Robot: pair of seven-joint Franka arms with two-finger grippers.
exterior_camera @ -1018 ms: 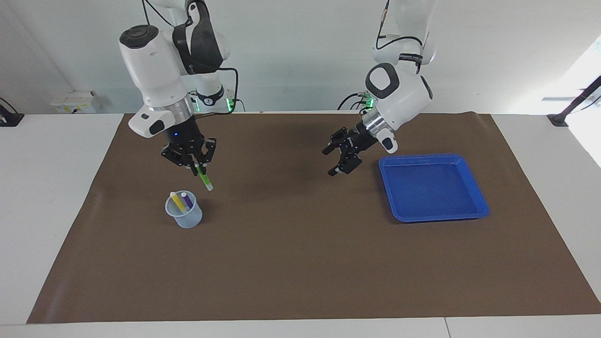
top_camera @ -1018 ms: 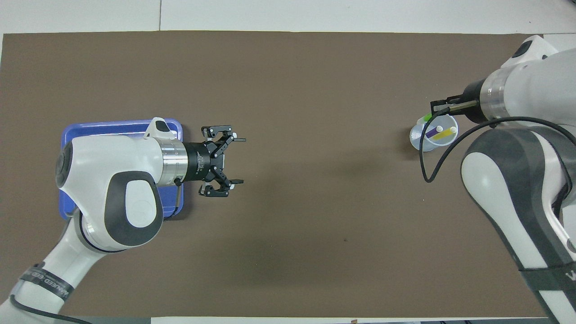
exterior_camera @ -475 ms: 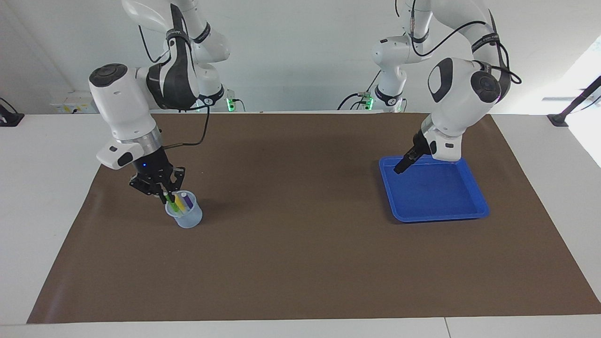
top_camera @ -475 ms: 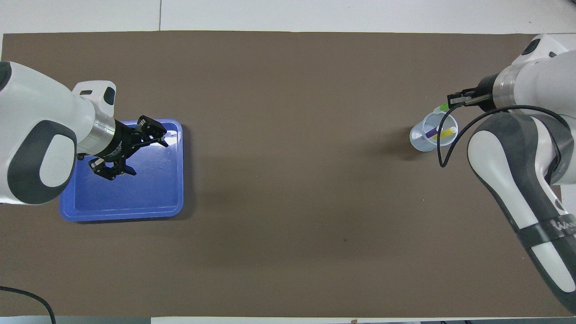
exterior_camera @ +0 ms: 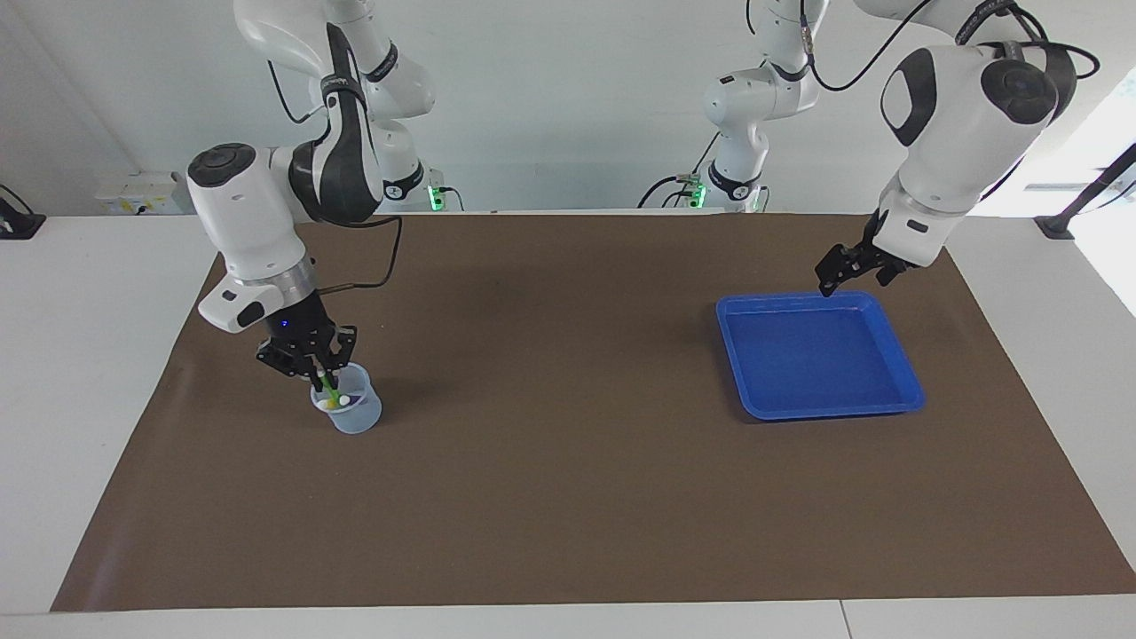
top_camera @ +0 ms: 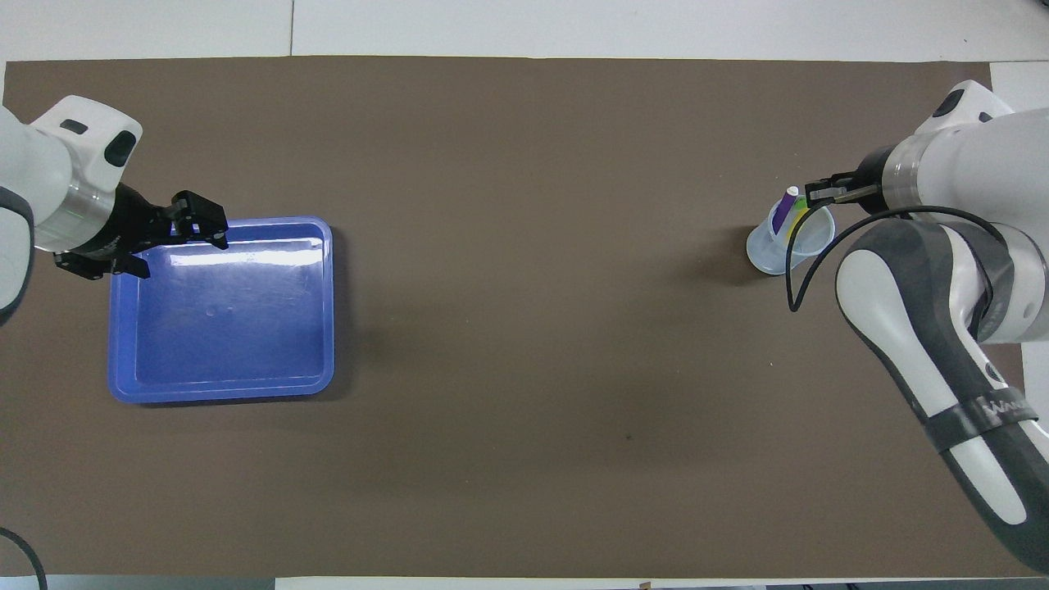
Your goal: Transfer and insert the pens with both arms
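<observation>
A clear plastic cup (exterior_camera: 352, 414) stands on the brown mat toward the right arm's end; it also shows in the overhead view (top_camera: 770, 250). My right gripper (exterior_camera: 312, 366) is just over the cup's rim, shut on the green pen (exterior_camera: 327, 385), whose lower end is inside the cup. The purple pen (top_camera: 784, 211) and the yellow pen (exterior_camera: 331, 405) stand in the cup. My left gripper (exterior_camera: 855, 273) is open and empty, in the air over the side of the blue tray (exterior_camera: 830, 413) that lies away from the robots.
The blue tray (top_camera: 221, 393) holds nothing and lies toward the left arm's end. The brown mat (exterior_camera: 568, 461) covers most of the white table. The green-lit bases (exterior_camera: 432, 197) of my two arms stand at the robots' end. A black cable (top_camera: 791, 279) hangs from the right wrist.
The right gripper has lowered the green pen deeper into the cup. The left gripper has risen and moved from beside the tray to over its side away from the robots.
</observation>
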